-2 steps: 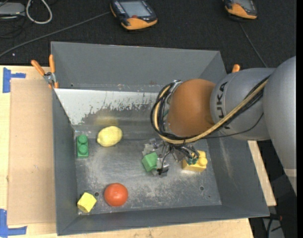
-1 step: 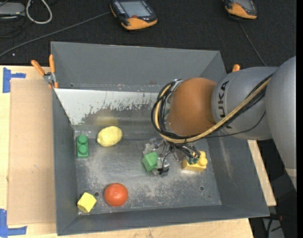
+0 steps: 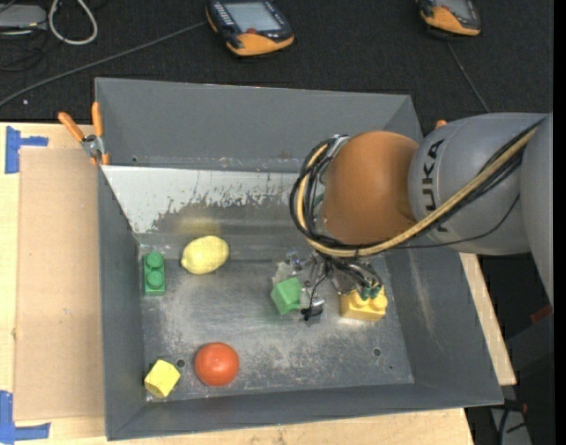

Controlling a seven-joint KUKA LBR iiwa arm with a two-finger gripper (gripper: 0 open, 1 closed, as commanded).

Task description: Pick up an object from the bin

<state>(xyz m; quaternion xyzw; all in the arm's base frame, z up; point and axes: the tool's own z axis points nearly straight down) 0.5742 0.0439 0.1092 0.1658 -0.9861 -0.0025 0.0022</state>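
My gripper [image 3: 312, 304] hangs low in the middle right of the bin, under the arm's orange cover. A small green block [image 3: 285, 296] lies right against its left side; whether it is gripped cannot be made out. Just to the right of the gripper sits a yellow block [image 3: 364, 306] with a bit of green on top, partly hidden by cables.
A yellow lemon [image 3: 205, 255] and a green studded brick [image 3: 154, 273] lie at the left. A red ball [image 3: 217, 363] and a yellow cube [image 3: 162, 377] rest near the front left corner. The arm's bulk covers the bin's right part.
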